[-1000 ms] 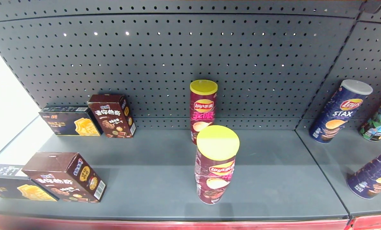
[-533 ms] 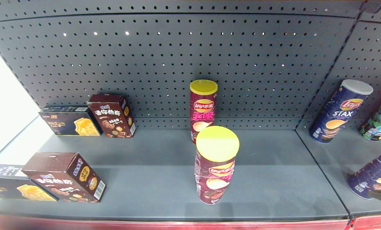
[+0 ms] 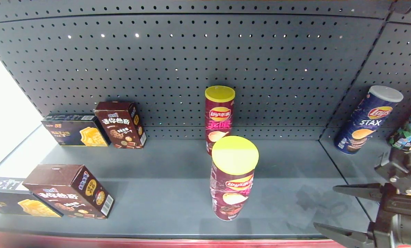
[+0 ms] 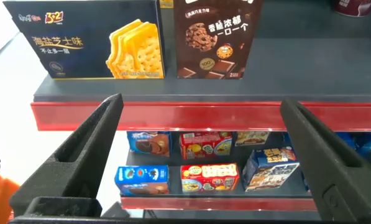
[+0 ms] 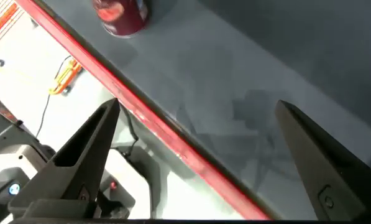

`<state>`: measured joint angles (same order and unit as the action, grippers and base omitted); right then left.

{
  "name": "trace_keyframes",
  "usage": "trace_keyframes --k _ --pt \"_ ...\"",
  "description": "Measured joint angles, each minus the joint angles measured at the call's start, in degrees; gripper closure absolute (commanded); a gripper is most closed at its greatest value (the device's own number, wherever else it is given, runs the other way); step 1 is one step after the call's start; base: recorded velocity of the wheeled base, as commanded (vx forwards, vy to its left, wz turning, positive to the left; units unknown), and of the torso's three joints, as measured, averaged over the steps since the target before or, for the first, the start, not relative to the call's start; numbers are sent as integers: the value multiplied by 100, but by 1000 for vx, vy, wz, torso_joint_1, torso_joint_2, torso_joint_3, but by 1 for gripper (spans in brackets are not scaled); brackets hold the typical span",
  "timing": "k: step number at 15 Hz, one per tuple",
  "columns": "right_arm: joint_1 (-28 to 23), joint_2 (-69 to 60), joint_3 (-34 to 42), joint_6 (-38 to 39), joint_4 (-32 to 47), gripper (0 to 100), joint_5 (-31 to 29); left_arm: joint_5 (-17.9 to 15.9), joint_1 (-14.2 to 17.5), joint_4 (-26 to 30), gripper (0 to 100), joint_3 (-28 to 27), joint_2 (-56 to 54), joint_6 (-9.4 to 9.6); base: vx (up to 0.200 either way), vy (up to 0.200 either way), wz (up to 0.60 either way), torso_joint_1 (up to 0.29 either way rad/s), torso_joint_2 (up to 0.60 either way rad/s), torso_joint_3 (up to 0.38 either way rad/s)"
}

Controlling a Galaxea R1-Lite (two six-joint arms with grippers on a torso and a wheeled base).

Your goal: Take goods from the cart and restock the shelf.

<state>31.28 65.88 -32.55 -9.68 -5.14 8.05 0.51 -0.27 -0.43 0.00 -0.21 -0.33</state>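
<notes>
Your right tool [image 3: 324, 206] hangs spread wide and empty off the shelf [image 3: 164, 193] front, to the right of the front can [image 3: 233, 186] — maroon, yellow lid, a round logo and a chip pictured on its label. A second can [image 3: 219, 113] of the same kind stands just behind it, against the pegboard [image 3: 191, 62]. Well left of the front can sit the rear brown box [image 3: 121, 124] and the front brown box [image 3: 71, 189], both showing cookies, each beside a dark box [image 3: 76, 131] showing crackers. Far right of it a blue can [image 3: 363, 124] stands in the next bay. Your left tool [image 4: 201, 102] is also spread, holding nothing — left of the front can, level with the shelf's red edge [image 4: 173, 115].
</notes>
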Motion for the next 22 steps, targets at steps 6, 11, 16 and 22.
trace_keyframes --k 6,11,16,22 --pt "243 1150 -914 7 -11 0 -332 0 0 0 0 0 2 0 0 0 0 0 0 0" --pt "449 1860 -1604 22 -11 0 -457 0 0 0 0 0 2 0 0 0 0 0 0 0" --pt "612 2310 -1993 172 -13 0 -616 0 0 0 0 0 5 1 0 0 0 0 0 0" --pt "758 2433 -2026 172 -11 0 -622 -9 0 0 0 0 5 1 0 0 0 0 0 0"
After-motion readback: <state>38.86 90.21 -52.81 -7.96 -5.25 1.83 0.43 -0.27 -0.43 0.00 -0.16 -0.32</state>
